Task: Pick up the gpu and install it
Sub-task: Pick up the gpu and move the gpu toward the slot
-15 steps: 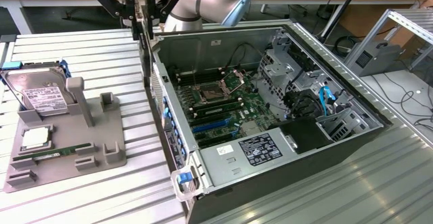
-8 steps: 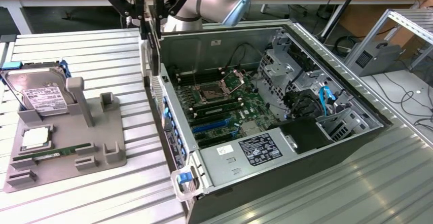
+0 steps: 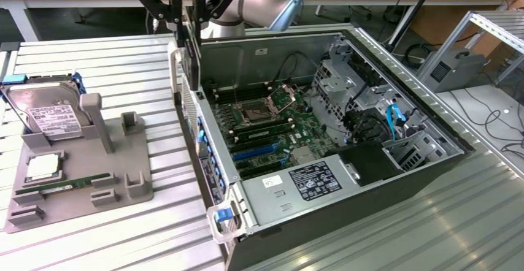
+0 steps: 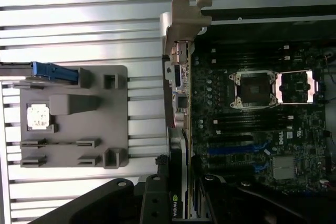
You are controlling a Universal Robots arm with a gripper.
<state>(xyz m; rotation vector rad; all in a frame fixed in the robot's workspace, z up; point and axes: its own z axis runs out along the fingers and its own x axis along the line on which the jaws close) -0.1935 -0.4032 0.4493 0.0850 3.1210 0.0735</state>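
Silver ribbed metal forms the tabletop [image 3: 98,56]. On it lies a large open computer case of black and grey metal [image 3: 262,53], with the green motherboard [image 3: 270,121] flat inside. Well apart from the case, on the exterior view's left, sits a grey plastic holder tray [image 3: 123,160], where a boxy grey hard drive with white label [image 3: 49,114] stands upright.

The gpu [image 3: 191,62], a thin dark card with a silvery metal bracket, hangs upright, edge down, over the case wall nearest the tray. Whether it touches this wall I cannot tell. The black gripper [image 3: 186,21] pinches the card's upper part from both sides. In the tray lie also a slim green memory stick [image 3: 73,185] and a square silvery processor chip [image 3: 41,168].
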